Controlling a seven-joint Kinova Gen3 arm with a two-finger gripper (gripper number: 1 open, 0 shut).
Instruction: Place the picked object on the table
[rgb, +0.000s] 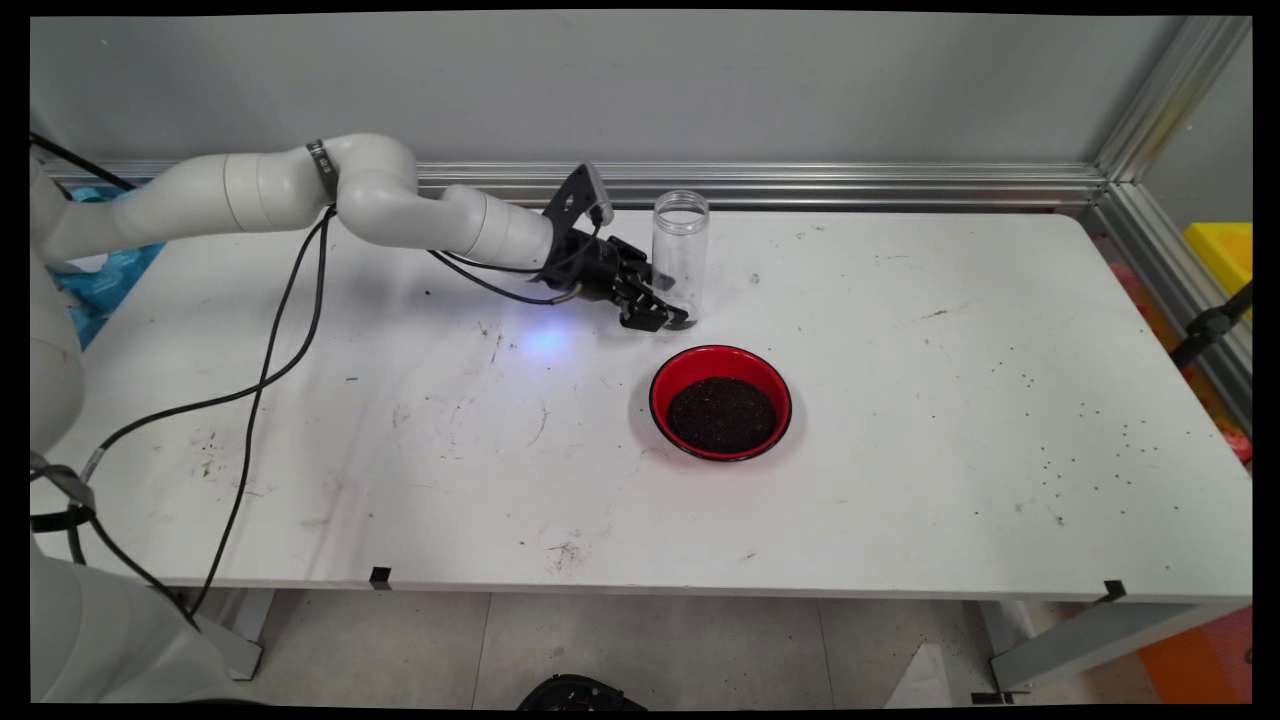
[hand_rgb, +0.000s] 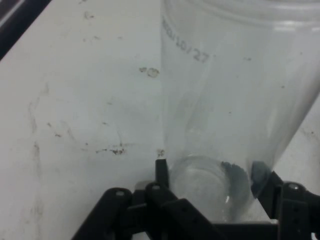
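A clear, empty plastic jar (rgb: 681, 250) stands upright on the white table (rgb: 950, 400), towards the back at the middle. My gripper (rgb: 670, 316) reaches in low from the left and is shut on the jar's base. In the hand view the jar (hand_rgb: 235, 95) fills the upper right. Its bottom sits between the two black fingers (hand_rgb: 161, 170) of the gripper (hand_rgb: 211, 174), one pressed against each side. Just in front of the jar, a red bowl (rgb: 721, 402) holds dark grains.
An aluminium rail (rgb: 850, 185) runs along the table's back edge and down its right side. Black cables (rgb: 270, 370) hang from the arm over the left part of the table. Scattered dark specks lie on the table's right part.
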